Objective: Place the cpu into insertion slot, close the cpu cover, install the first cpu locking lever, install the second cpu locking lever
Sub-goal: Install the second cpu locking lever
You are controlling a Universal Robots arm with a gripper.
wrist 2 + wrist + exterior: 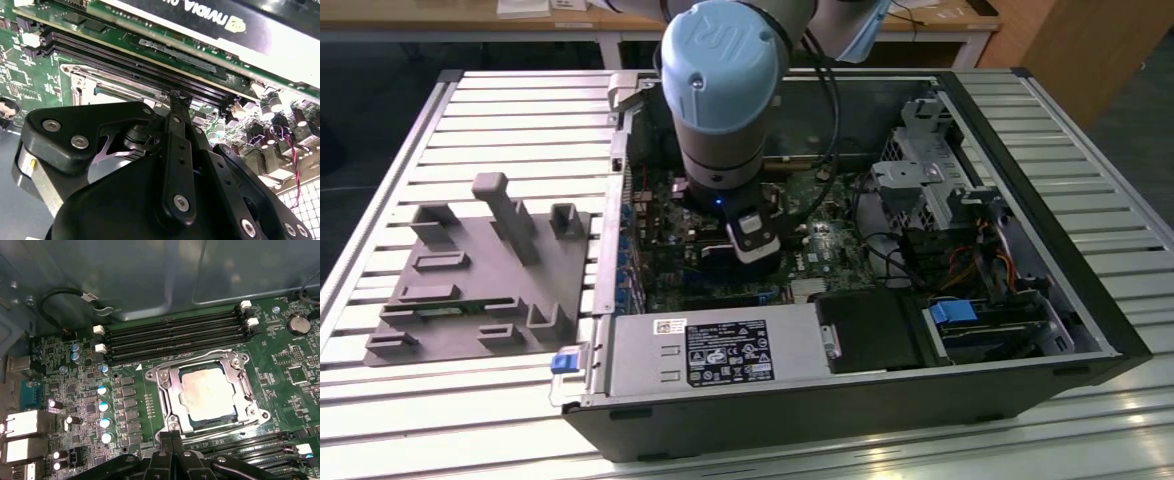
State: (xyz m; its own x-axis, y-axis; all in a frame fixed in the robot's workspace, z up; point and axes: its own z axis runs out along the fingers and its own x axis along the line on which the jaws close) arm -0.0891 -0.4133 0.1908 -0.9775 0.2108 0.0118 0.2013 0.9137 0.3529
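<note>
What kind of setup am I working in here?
Likely a lab or workshop test bench: an opened desktop computer case lies on a slatted metal table, beside a grey parts fixture, with wooden desks behind.

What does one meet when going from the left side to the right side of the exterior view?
Grey fixture block → blue tab → power-supply label → black drive cover → blue drive latch.

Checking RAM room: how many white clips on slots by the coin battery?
4: two white clips at the coin battery end, two at the opposite end. More may be hidden.
</note>
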